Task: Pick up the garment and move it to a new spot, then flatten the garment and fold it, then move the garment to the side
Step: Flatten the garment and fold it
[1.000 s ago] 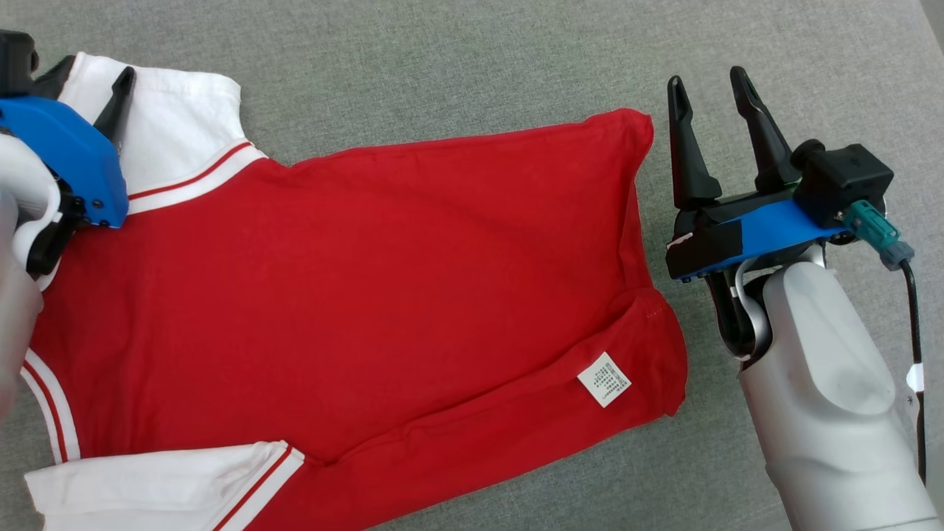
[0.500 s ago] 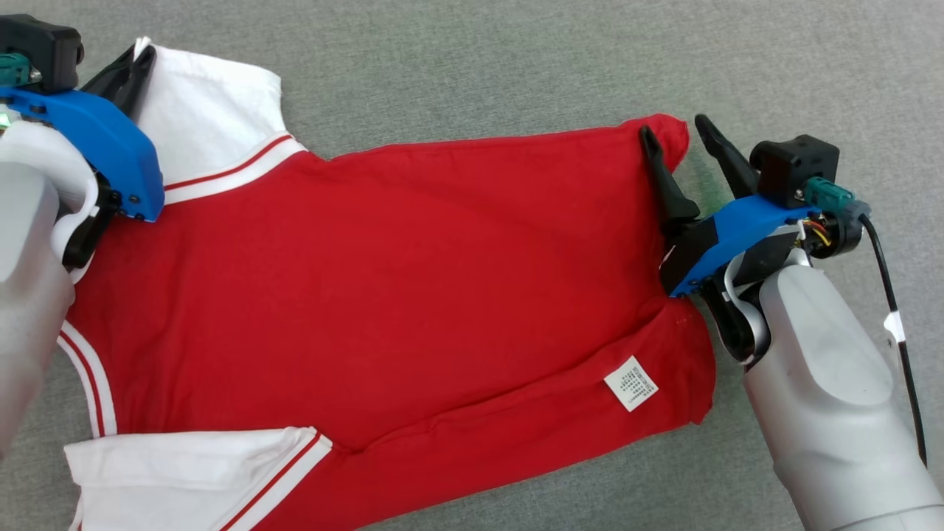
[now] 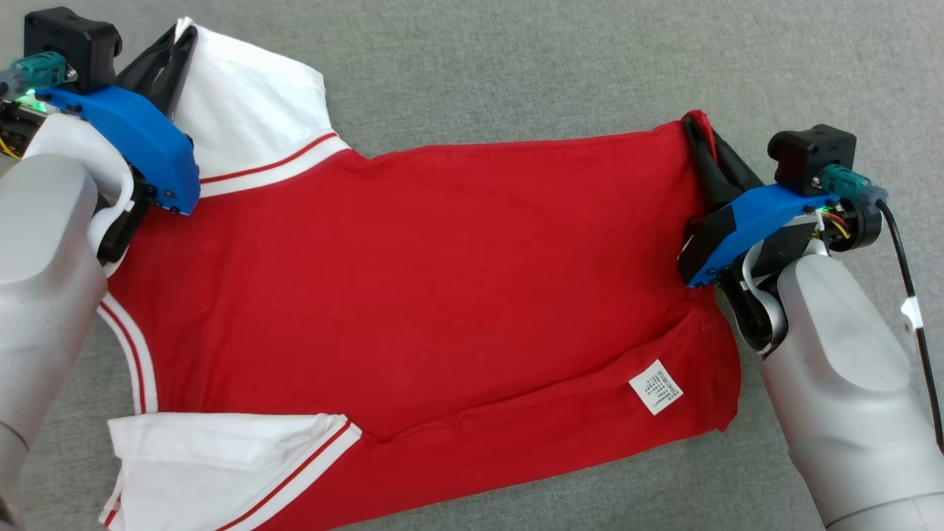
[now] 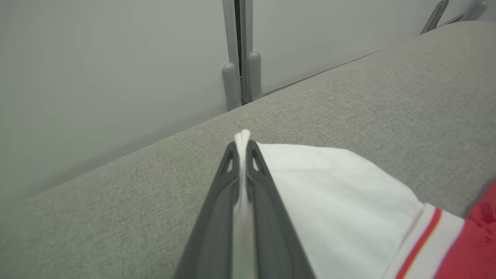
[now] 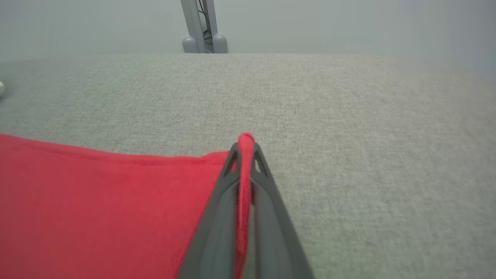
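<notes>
Lying spread on the grey fabric surface (image 3: pixel 516 66), the garment (image 3: pixel 442 280) is pinched at two far corners: a white sleeve edge (image 4: pixel 242 135) is clamped in the closed left fingers (image 3: pixel 173 55), a red hem corner (image 5: pixel 246 137) in the closed right fingers (image 3: pixel 700 144). If raised unevenly, the thin cloth could be pulled free or dragged into creases.

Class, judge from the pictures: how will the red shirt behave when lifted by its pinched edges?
Probably floppy: the shirt lies creased, cloth bunched in the left claw and right claw. Its middle would likely sag between them. Thin fabric suggests light weight.
</notes>
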